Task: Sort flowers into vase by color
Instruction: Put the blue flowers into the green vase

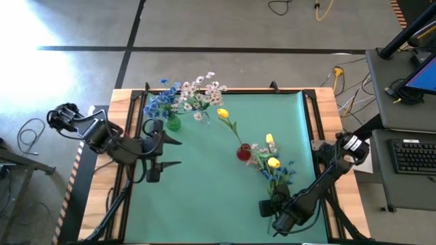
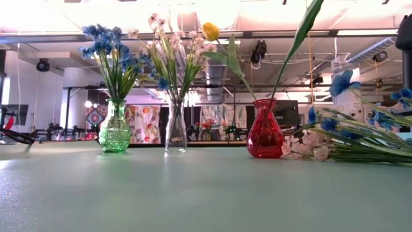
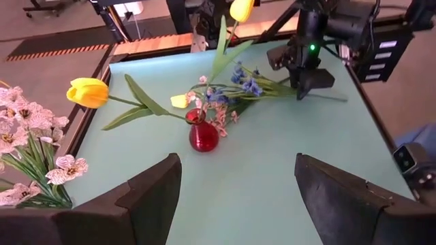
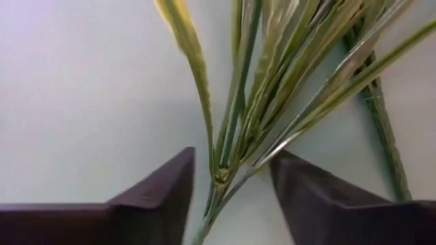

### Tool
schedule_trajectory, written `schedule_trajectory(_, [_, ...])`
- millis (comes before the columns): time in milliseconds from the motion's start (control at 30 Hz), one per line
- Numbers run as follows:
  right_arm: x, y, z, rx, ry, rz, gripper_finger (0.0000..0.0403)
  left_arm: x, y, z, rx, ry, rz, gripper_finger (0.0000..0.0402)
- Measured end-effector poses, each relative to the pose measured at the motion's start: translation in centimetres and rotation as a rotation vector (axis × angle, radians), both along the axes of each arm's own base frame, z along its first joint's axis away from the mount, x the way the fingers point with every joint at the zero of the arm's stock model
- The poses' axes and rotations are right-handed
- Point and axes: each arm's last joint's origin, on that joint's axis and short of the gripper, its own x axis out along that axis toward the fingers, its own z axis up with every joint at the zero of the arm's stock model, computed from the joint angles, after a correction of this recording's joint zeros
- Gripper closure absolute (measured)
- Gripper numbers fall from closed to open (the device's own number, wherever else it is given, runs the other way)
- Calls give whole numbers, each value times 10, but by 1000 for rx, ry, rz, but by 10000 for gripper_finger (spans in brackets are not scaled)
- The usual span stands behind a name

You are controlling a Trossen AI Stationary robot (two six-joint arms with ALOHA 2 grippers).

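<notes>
Low over the green mat (image 1: 204, 177), our right gripper (image 4: 228, 178) straddles the green stalks of the loose flowers (image 1: 276, 170) lying on the table's right side; its fingers (image 4: 153, 197) flank the stems on both sides, and we cannot tell whether they have closed on them. Our left gripper (image 3: 235, 194) hangs open at the left edge of the mat. Blue blossoms fill the green vase (image 2: 115, 129), pale pink-white sprays the clear vase (image 2: 175, 132), and a yellow tulip leans from the red vase (image 2: 265, 133) just beside the loose pile.
</notes>
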Motion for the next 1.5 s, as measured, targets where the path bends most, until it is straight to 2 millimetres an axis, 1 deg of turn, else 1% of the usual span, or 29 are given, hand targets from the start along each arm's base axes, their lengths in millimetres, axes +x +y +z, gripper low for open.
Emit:
schedule_trajectory(200, [0,0,0,-1,0,-2,330,3,-2,-4,31,26,-11,130])
schedule_trajectory(300, [0,0,0,-2,0,-2,368,4,-2,-6,42,45,-11,130])
schedule_trajectory(367, [0,0,0,-2,0,-1,385,4,-2,-7,46,52,-11,130])
schedule_trajectory(533, [0,0,3,-2,1,-9,386,4,-2,-7,46,53,-11,130])
schedule_trajectory(667, [1,1,14,-25,23,-18,386,4,-2,-7,46,53,-11,130])
schedule_trajectory(933, [-4,9,53,-31,28,12,385,5,-3,-7,46,55,-12,130])
schedule_trajectory(1100, [-12,14,82,4,57,42,385,4,-4,-8,26,65,-42,130])
schedule_trajectory(1267, [-20,14,109,-17,92,62,385,4,-4,-8,21,64,-43,130])
schedule_trajectory(1400, [-27,15,130,11,141,94,385,4,-4,-8,21,64,-42,130])
schedule_trajectory(1500, [-32,18,145,77,155,136,385,4,-4,-7,21,64,-42,130])
